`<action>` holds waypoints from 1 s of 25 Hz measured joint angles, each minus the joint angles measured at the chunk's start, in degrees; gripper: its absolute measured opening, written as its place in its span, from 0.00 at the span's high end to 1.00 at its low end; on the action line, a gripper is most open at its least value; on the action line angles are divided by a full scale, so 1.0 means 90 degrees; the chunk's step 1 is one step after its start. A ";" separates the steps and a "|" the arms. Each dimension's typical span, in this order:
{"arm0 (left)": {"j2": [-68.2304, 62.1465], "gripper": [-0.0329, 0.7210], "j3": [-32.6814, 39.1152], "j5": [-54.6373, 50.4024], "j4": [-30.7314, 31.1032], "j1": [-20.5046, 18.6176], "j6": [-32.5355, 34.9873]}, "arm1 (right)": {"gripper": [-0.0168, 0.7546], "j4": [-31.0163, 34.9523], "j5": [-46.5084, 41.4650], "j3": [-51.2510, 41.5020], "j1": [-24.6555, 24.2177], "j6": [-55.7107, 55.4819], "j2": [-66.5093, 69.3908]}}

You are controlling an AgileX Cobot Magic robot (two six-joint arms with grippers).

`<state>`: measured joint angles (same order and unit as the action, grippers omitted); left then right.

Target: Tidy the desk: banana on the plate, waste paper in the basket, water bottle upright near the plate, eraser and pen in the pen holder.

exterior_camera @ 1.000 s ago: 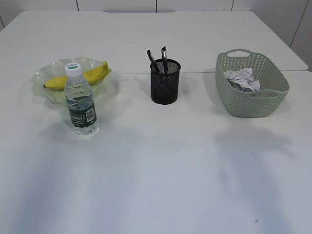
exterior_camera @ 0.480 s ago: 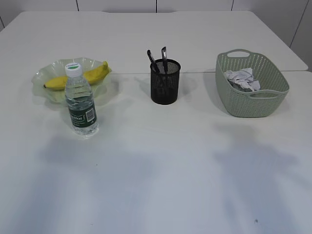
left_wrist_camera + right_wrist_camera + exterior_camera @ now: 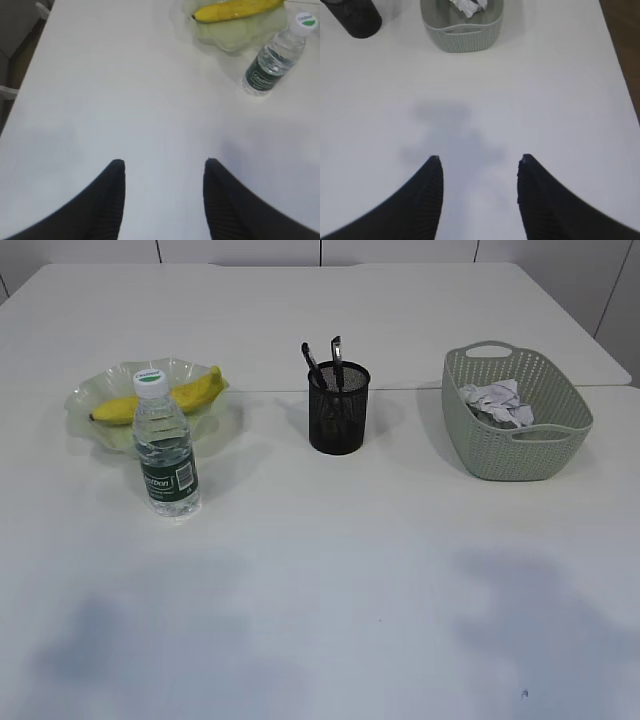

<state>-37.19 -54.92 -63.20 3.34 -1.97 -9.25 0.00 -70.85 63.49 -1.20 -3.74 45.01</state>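
Banana (image 3: 160,398): one, lying across the plate (image 3: 85,395) at the far left of the worktop (image 3: 350,570). It would handle as soft and easily bruised; a hold about its thick middle would suit, judged from its shape.

Plate: one, pale green with a wavy rim; thin edge, probably light and prone to slide.

Water bottle (image 3: 167,448): one, upright, just in front of the plate on its near side, cap on. It appears filled, so moderately heavy, with smooth thin walls that would give under pressure. The labelled lower body offers the surest hold.

Pen holder (image 3: 339,408): one, black mesh, at centre far. Two dark pen-like items (image 3: 326,362) stand in it. The eraser cannot be seen; whether it lies inside cannot be told through the mesh.

Basket (image 3: 522,420): one, at far right, stiff-walled with handle cut-outs. One wad of waste paper (image 3: 497,402) lies inside, light and crushable.

Left claw (image 3: 164,167): fingers set about halfway apart, nothing between them, hovering over bare worktop near of the bottle.

Right claw (image 3: 477,162): likewise half spread and empty, over bare worktop near of the basket.

Judgement: every visible item sits in its required place; only the eraser is unconfirmed.
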 joint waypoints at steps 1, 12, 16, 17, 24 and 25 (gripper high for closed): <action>0.0213 0.48 0.0198 -0.0015 -0.0106 0.0000 0.0000 | 0.50 -0.0104 -0.0055 0.0000 0.0000 -0.0044 -0.0168; 0.2760 0.48 0.0822 -0.0992 -0.0243 0.0000 0.0134 | 0.50 -0.0259 -0.0201 -0.0955 0.0000 -0.0171 -0.2164; 0.3440 0.48 0.0822 -0.1036 -0.0185 0.0000 0.0235 | 0.50 -0.0262 -0.0232 -0.1448 0.0000 -0.0171 -0.2931; 0.3597 0.48 0.0822 -0.1036 -0.0185 0.0000 0.0235 | 0.50 -0.0273 -0.0232 -0.1514 0.0000 -0.0176 -0.3128; 0.4083 0.48 0.0822 -0.1036 -0.0312 0.0000 0.0240 | 0.50 -0.0263 -0.0242 -0.1887 0.0000 -0.0186 -0.4136; 0.4083 0.48 0.0822 -0.1036 -0.0371 0.0000 0.0240 | 0.50 -0.0244 -0.0242 -0.1937 0.0000 -0.0186 -0.4264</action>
<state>-0.44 -47.52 -72.53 0.00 -1.97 -7.09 -2.19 -73.03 46.05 -1.20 -5.42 6.63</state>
